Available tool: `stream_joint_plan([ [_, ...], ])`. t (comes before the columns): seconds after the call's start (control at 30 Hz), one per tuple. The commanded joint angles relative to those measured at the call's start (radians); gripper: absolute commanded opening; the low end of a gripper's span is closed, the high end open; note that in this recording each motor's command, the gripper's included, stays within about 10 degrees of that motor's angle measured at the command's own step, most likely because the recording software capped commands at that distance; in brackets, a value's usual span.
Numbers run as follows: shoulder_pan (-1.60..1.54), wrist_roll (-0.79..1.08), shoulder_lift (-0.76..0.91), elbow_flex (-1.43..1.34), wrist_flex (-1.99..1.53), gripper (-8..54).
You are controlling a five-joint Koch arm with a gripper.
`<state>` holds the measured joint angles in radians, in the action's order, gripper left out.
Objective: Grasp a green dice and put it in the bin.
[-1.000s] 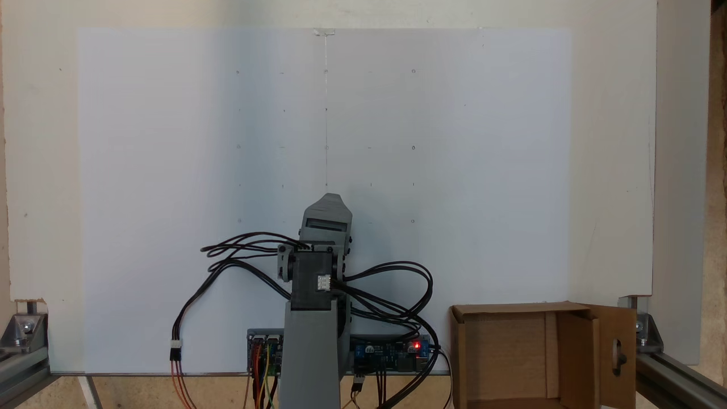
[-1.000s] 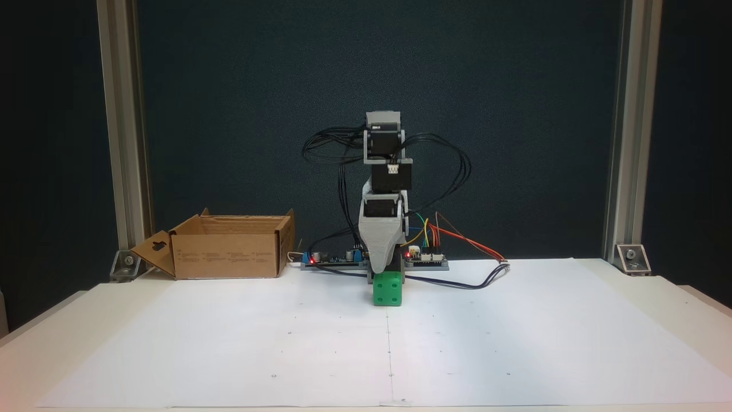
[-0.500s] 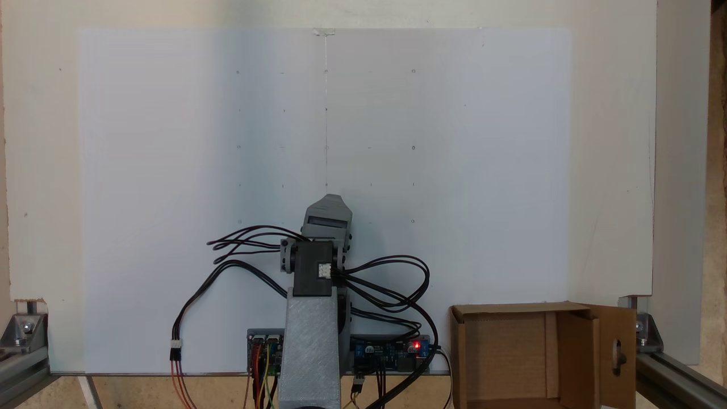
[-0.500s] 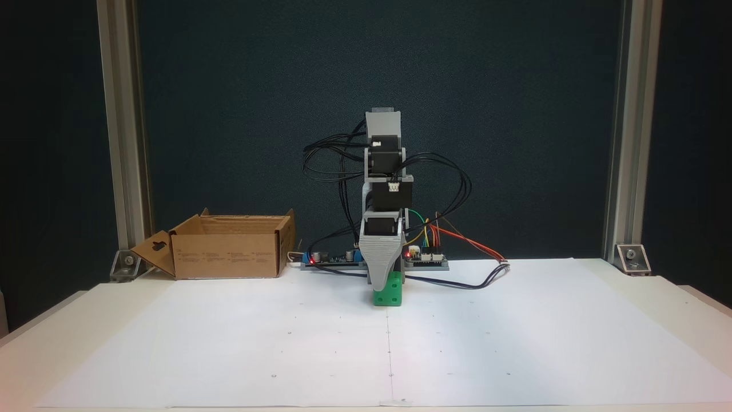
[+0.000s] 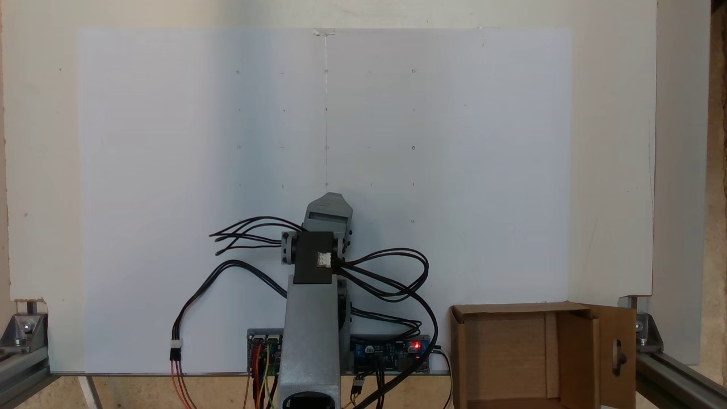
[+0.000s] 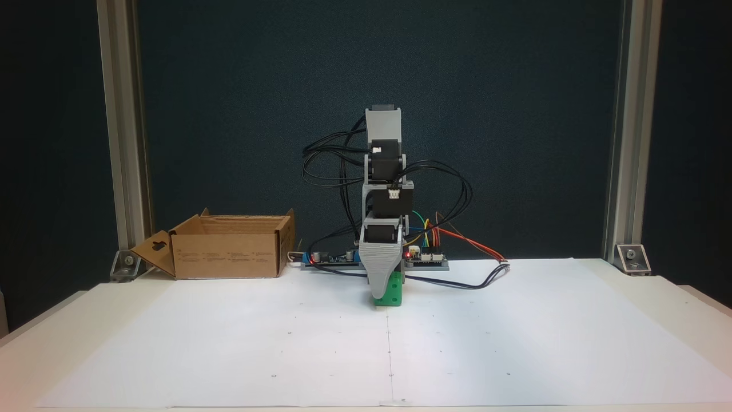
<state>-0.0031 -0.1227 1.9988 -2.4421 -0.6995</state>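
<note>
On the white paper sheet (image 6: 514,343), just in front of the arm's base, the green dice (image 6: 392,288) is sitting on the surface, partly covered by the grey jaw of the gripper (image 6: 382,292) that is reaching down over it. The jaws are lining up one behind the other from this side, so I cannot tell whether they are spread or pinching the dice. The arm (image 6: 386,189) is standing nearly upright above it, with black cables (image 6: 457,189) looping out on both sides. In a fixed view from above, the arm (image 5: 312,335) is covering the dice. The bin (image 6: 229,246), a brown cardboard box, is sitting well apart from the dice at the left in a fixed view from the front, its flap with the keyhole cut-out hanging outward. Circuit boards (image 6: 426,258) with red lights are lying behind the arm.
</note>
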Motion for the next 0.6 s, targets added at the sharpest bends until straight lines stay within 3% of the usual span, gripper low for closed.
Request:
stream_joint_plan([
  [0.0, -0.003, -0.044, -0.002, 0.011, 0.005, 43.1],
  [0.57, -0.020, -0.058, -0.061, 0.011, 0.051, 43.1],
])
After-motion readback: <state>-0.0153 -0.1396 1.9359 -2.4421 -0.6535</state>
